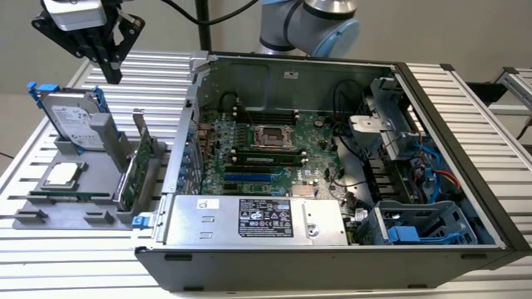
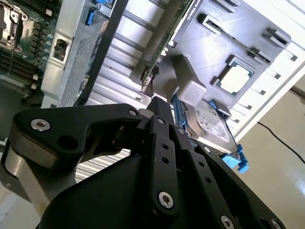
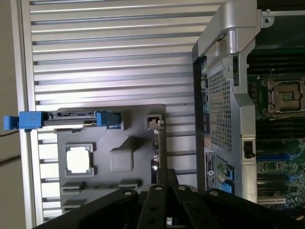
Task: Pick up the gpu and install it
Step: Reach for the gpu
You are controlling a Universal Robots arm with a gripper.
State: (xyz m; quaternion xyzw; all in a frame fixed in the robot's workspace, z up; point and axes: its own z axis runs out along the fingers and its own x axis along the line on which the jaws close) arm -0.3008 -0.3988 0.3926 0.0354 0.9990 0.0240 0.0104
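Observation:
The gpu (image 1: 136,165) stands on edge in a grey holder tray (image 1: 50,212) on the exterior view's left, green board showing and silver bracket uppermost. In both wrist views I see it edge-on (image 3: 155,153) (image 2: 164,43). My gripper (image 1: 112,75) hangs well above the tray, up and toward the exterior view's left of the card, touching nothing. Its black fingers (image 3: 167,174) (image 2: 156,104) lie together, shut and empty, pointing down near the card's bracket end.
A silver hard drive in a blue frame (image 1: 73,118) stands in the same tray, with a processor chip (image 1: 65,174) lying flat beside it. The open computer case (image 1: 490,212) lies to the right, its motherboard (image 1: 266,156) exposed with blue card slots (image 1: 245,177). Everything rests on a ribbed metal table (image 1: 50,274).

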